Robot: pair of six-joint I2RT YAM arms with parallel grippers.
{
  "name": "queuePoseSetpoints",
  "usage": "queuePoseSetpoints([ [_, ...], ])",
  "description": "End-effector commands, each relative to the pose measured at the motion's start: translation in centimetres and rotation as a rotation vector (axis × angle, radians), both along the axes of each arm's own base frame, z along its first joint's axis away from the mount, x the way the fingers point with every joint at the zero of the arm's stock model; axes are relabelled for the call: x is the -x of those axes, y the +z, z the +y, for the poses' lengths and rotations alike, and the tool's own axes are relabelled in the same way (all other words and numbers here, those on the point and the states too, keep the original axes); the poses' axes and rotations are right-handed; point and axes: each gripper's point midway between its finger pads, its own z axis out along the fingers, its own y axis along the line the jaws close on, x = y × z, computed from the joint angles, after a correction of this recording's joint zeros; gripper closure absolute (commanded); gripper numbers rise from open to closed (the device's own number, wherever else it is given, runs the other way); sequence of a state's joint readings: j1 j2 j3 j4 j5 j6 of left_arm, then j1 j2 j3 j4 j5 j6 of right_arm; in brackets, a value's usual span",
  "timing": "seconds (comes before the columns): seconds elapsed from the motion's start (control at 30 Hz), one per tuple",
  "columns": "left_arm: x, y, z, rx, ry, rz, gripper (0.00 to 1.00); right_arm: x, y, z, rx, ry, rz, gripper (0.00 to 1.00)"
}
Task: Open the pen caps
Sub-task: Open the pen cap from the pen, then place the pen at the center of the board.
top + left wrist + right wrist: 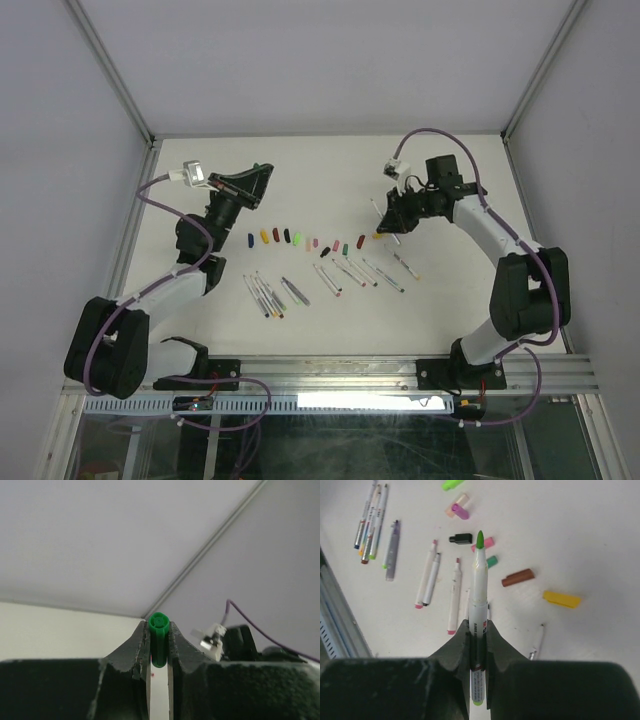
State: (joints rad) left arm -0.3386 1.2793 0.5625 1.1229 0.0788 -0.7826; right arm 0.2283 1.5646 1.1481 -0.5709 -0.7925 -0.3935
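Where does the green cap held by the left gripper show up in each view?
Top external: green cap at the left gripper's tip, upper left.
Left wrist: green cap at centre, clamped between the fingers.
Right wrist: not in it.
Shared landmark: the white table, in all three views.

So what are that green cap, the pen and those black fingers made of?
The green cap looks like smooth moulded plastic, evenly coloured with a faint sheen. The pen: glossy white plastic barrel with print; its green tip seems felt. The black fingers: probably hard plastic, matte and grainy.
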Motion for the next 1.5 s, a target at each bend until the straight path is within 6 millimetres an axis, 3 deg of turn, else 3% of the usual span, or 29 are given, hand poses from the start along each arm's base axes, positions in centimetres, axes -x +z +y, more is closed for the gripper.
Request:
queuePoseSetpoints([
  [0.0, 3.3, -1.5, -1.5, -0.066, -0.147, 0.038, 1.00, -2.3, 0.5, -3.6, 0.108, -0.082, -0.063, 1.00],
  [0.23, 6.1, -4.5, -2.4, -0.081, -0.262, 0.113, 1.00, -4.3, -3.4, -8.5, 0.314, -0.248, -0.012, 1.00],
  [0.47, 7.5, -6.8, -4.2, -0.089, -0.330, 0.168, 1.00, -4.8, -7.0, -10.9, 0.447, -0.311, 0.081, 1.00],
  [0.9, 7.9, -8.9, -8.9, -0.145, -0.340, 0.233, 1.00, -0.7, -10.7, -12.1, 0.557, -0.208, 0.259, 0.92],
  [1.47, 7.4, -11.5, -13.6, -0.178, -0.387, 0.303, 1.00, 0.3, -11.9, -12.2, 0.588, -0.185, 0.322, 0.71],
])
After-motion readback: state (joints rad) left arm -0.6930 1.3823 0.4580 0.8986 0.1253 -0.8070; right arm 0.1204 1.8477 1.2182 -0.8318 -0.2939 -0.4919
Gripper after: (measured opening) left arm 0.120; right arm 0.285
